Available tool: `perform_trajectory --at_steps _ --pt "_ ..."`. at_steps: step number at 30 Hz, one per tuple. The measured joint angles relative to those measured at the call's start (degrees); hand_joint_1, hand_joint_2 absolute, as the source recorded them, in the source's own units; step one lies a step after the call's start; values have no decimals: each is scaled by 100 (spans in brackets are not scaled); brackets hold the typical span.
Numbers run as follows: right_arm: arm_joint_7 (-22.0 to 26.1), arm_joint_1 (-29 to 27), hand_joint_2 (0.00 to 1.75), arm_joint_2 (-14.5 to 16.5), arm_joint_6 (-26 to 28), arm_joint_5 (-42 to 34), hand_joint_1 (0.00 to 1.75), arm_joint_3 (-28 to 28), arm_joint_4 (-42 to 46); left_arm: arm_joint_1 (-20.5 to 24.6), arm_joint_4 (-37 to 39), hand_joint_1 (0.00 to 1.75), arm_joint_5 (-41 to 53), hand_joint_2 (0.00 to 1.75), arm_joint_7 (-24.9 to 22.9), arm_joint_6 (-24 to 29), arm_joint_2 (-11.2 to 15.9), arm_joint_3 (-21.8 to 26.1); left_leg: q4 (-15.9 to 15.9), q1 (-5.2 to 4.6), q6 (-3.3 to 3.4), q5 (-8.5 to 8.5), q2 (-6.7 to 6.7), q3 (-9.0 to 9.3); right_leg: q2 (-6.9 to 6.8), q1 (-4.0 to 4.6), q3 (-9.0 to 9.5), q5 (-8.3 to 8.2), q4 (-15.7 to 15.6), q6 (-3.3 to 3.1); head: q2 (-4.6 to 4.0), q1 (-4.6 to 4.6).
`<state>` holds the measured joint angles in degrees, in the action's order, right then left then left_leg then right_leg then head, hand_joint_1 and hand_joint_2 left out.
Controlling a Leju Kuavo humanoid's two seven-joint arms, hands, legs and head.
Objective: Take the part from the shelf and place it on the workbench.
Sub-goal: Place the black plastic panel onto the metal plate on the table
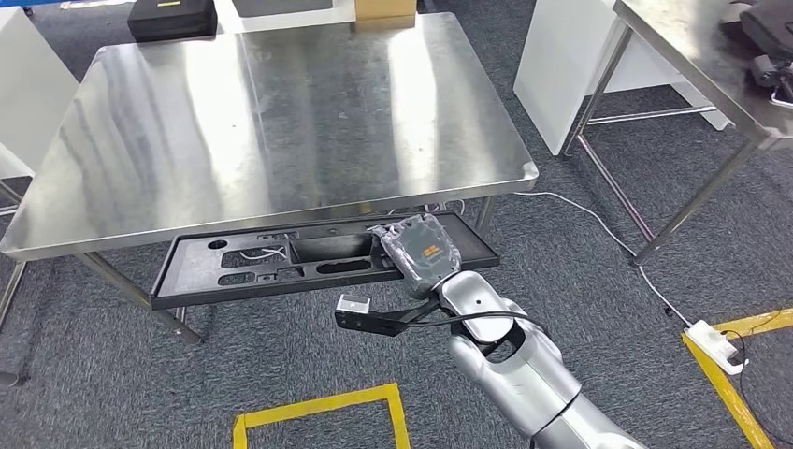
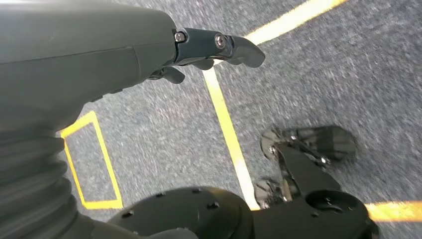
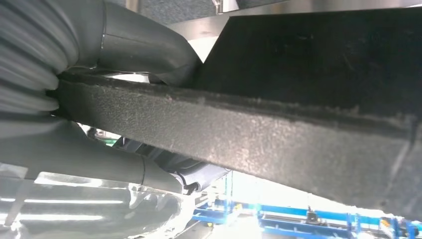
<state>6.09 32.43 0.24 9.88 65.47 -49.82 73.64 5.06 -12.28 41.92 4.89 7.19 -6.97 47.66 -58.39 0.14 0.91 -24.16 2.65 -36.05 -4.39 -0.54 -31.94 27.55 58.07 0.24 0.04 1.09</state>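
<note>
The part (image 1: 252, 268) is a long flat black panel with several cut-outs. My right hand (image 1: 421, 251) grips its right end and holds it roughly level, just in front of the near edge of the steel workbench (image 1: 281, 112); the panel is off the tabletop. In the right wrist view the panel's rough black edge (image 3: 249, 129) runs across, with my thumb (image 3: 149, 45) on one face and my fingers (image 3: 114, 169) on the other. My left hand (image 2: 219, 47) hangs over the grey carpet and holds nothing.
A black case (image 1: 171, 17) and a cardboard box (image 1: 383, 9) sit at the workbench's far edge. A second steel table (image 1: 711, 65) stands to the right, with a white power strip (image 1: 715, 344) and cable on the floor. Yellow tape (image 1: 318, 407) marks the carpet.
</note>
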Motion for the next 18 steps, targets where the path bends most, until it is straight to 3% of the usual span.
perform_trajectory --at_steps 2,4,6,8,9,10,12,13,15,17,18 --pt "3 13 175 16 0 1 173 2 -10 -2 0 0 0 175 -1 0 -1 11 40 1 64 17 -112 7 -56 8 10 26 -10 55 -1 -2" --pt "9 26 175 27 0 1 173 4 -14 -6 0 0 -1 175 -6 -1 -9 18 100 28 135 49 -206 49 96 5 -66 143 188 76 -1 -9" --pt "18 28 175 14 0 1 173 4 -24 1 0 0 -5 175 -10 -7 -18 20 122 42 184 61 -303 73 324 -14 -375 436 852 42 -1 -29" --pt "20 11 175 -10 -1 1 173 3 -46 4 0 0 -9 175 -13 -11 -21 23 120 42 201 56 -430 75 393 -25 -764 676 1574 41 -1 -46" --pt "20 3 175 -21 -1 1 173 3 -59 2 0 0 -10 175 -16 -13 -22 25 118 42 201 54 -500 78 401 -27 -853 672 1692 75 -1 -50" --pt "20 -1 175 -30 -1 1 173 4 -69 -1 0 0 -12 175 -19 -13 -22 27 116 42 197 52 -569 86 409 -32 -826 569 1570 127 0 -51" --pt "24 5 175 -39 -1 1 173 5 -78 -4 0 0 -15 175 -21 -14 -27 31 106 43 171 37 -707 101 515 -67 -499 188 774 234 0 -56" --pt "27 11 175 -41 -2 -1 173 4 -80 -3 0 0 -17 175 -21 -14 -29 34 88 32 147 23 -768 101 583 -87 -332 26 394 249 0 -55" --pt "44 16 175 -42 -3 -5 173 2 -87 -9 1 0 -17 175 -22 -11 -31 45 66 21 88 3 -851 77 667 -96 -175 -113 40 201 -1 -54" --pt "61 18 175 -30 -5 -8 173 1 -90 -28 2 0 -17 175 -28 -7 -29 62 63 42 24 -1 -898 53 602 -85 -161 -129 31 109 0 -51" --pt "66 22 175 -20 -4 -8 173 1 -90 -38 2 0 -17 175 -31 -4 -26 69 32 52 -8 -26 -858 39 572 -91 -148 -138 21 65 0 -51"
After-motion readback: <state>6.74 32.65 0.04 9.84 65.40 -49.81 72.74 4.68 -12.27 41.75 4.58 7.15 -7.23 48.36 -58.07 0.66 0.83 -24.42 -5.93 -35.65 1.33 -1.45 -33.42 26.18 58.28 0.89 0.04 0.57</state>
